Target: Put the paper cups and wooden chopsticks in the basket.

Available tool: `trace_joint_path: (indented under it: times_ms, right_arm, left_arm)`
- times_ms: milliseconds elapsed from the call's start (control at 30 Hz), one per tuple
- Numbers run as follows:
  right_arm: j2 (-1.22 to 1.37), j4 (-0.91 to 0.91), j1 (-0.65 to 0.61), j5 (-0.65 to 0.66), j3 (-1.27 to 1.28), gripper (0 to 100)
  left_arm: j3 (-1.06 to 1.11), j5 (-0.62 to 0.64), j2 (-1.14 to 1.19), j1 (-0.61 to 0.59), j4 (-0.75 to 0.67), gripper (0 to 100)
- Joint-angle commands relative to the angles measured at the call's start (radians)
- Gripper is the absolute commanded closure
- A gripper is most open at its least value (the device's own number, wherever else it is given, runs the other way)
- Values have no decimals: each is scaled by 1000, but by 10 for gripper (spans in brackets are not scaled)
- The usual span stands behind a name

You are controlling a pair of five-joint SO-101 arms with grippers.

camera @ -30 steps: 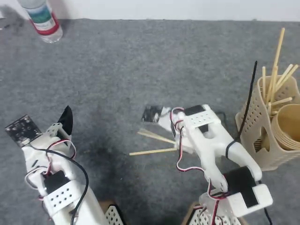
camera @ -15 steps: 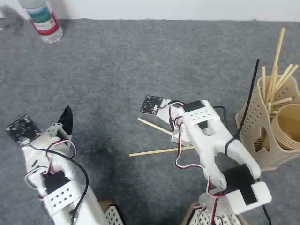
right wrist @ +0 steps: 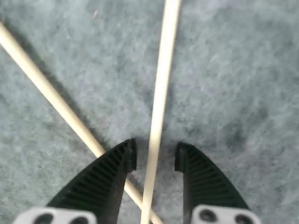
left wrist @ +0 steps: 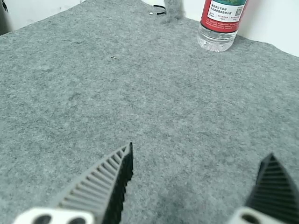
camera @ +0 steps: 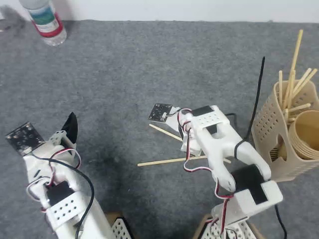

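Observation:
Two wooden chopsticks lie loose on the grey mat: a long one (camera: 164,161) and a slanted one (camera: 164,132) behind it. My right gripper (right wrist: 155,150) is down at the mat and open by a narrow gap, its black fingers (right wrist: 117,163) on either side of one chopstick (right wrist: 161,88) without pinching it. The second chopstick (right wrist: 46,93) runs slantwise under one finger. The beige perforated basket (camera: 271,134) at the right holds stacked paper cups (camera: 306,134) and several chopsticks (camera: 294,84). My left gripper (left wrist: 198,158) hangs open over bare mat at the near left (camera: 70,127).
A plastic water bottle (camera: 45,20) with a red label stands at the far left corner, also in the left wrist view (left wrist: 219,23). A black cable (camera: 256,94) rises beside the basket. The mat's wide middle and far side offer free room.
The right arm's wrist has swung a little farther back over the loose chopsticks, and the slanted chopstick now lies slightly farther back. The left arm has kept still.

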Motion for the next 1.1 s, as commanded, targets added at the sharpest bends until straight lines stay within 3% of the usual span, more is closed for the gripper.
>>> trace_joint_path:
  times_ms: [0,67,167,233,467,833,1067]
  right_arm:
    - [33,8,-12,-9,-51,843]
    - [38,12,-12,-9,-54,861]
    - [38,8,-12,-9,-55,998]
    - [36,10,-7,-9,-55,966]
    - [-30,45,-5,-9,-57,992]
    - [-699,243,4,-9,-57,992]
    - [-1059,211,133,12,-57,992]
  left_arm:
    - [-31,-11,-12,6,0,614]
    - [-31,-11,-12,6,0,614]
    - [-31,-11,-12,6,0,614]
    - [-31,-11,-12,6,0,614]
    - [-31,-11,-12,6,0,614]
    - [-31,-11,-12,6,0,614]
    - [-31,-11,-12,6,5,614]
